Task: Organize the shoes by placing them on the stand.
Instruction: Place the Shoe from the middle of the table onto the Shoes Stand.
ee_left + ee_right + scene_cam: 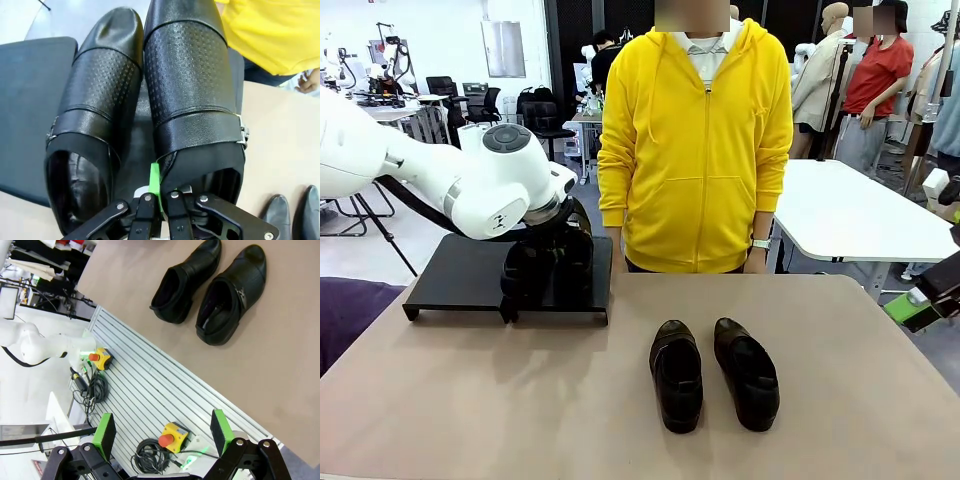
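Observation:
My left gripper is shut, its green pads pinching the inner collar of the right-hand one of two black loafers side by side. In the front view the held shoe hangs under the white left arm, over the right section of the black stand; I cannot tell whether its sole touches it. Two more shoes lie side by side on the beige table, toes away from me. My right gripper is open and holds nothing, out past the table's edge, with those two shoes far ahead of it.
A person in a yellow hoodie stands at the far side, hands down behind the table edge. Below the table's side, a ribbed metal plate carries cables and yellow stop buttons. The stand's left section is bare.

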You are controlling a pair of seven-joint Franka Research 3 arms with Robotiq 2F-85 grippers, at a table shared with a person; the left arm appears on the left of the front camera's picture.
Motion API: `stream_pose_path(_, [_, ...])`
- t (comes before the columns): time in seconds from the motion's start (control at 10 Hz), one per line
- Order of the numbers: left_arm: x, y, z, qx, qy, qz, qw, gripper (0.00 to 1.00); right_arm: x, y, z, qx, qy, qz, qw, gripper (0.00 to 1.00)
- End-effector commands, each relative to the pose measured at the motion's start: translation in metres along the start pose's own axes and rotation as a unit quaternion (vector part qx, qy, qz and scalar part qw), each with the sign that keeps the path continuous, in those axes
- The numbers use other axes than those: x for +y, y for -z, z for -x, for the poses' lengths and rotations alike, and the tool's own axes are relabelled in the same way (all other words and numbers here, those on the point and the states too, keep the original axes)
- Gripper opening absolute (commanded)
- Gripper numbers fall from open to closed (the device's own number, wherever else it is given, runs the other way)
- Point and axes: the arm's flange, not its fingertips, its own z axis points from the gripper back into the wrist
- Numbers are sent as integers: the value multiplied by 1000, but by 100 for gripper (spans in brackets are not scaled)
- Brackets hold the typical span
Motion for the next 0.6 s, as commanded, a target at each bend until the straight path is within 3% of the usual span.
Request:
stream_pose_path(0.0, [-2, -5, -7, 9, -1, 4, 1000, 0, 3, -2, -3, -1, 3, -5, 1000, 100])
stream_pose_path(0.2, [-2, -4, -8, 5, -10, 2, 1000, 0, 3, -2, -3, -1, 3, -5, 1000, 100])
stream_pose_path(0.3, [-2, -4, -8, 2, -7, 5, 1000, 56, 3, -2, -3, -1, 3, -5, 1000, 100])
stream_pose_path(0.4, [-3, -4, -8, -1, -4, 3, 1000, 100, 3, -2, -3, -1, 3, -5, 1000, 100])
stream_pose_path(0.5, [-3, -5, -7, -5, -4, 4, 1000, 100, 3, -2, -3, -1, 3, -5, 1000, 100])
